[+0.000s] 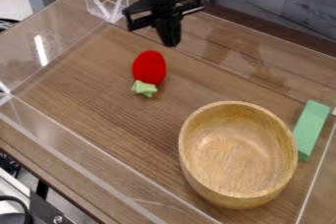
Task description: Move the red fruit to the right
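The move looks undone, or at best at its very start: the red fruit [148, 67] lies on the wooden table [79, 95], nearer the camera than the gripper [170, 41] and a little to the picture's left of it, its green leafy cap [143, 89] pointing away from the tool. The gripper is closed, its tips together just beyond the fruit, with nothing visible held between them and a small gap between tool and fruit. What is left, I judge, is all of the shift to the right, by a grasp or a push; a grasp would first need the fingers opened and brought over the fruit, while a push with closed tips could set it rolling. Which side counts as right the picture alone does not settle. As for containers, a round wooden bowl [238, 154] sits upright, towards the camera and the picture's right from the tool, well apart from it; its smooth inside faces up, and the fruit is outside it. The green block [312, 131] is just beside the bowl, on its far side from the tool. Beyond the fruit, to the picture's left of the gripper, stands a clear, thin-edged thing [105, 8]; whether it is a container, I cannot tell.
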Controlling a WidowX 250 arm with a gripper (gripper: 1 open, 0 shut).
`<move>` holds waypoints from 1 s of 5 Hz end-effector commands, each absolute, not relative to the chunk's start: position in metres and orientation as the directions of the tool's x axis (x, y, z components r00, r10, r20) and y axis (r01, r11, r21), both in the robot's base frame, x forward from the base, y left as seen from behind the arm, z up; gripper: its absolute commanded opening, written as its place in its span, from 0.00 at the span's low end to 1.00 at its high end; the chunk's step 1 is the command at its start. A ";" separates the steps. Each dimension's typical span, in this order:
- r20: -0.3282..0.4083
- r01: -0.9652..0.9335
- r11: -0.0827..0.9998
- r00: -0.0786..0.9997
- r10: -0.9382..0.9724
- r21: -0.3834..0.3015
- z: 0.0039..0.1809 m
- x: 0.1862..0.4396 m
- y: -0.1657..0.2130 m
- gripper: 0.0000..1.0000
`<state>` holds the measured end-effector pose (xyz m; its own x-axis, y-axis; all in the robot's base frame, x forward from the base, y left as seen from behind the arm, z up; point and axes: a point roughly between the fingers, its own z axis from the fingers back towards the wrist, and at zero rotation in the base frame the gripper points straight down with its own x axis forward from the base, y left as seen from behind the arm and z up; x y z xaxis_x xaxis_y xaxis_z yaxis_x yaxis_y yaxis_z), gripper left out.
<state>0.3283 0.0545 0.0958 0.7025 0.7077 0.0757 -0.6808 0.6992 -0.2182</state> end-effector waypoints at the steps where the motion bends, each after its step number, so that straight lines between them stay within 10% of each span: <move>1: 0.126 -0.693 0.680 0.672 0.729 -0.240 0.107 0.320 0.064 0.00; 5: 0.101 -0.736 0.623 0.621 0.777 -0.265 0.141 0.308 0.080 0.00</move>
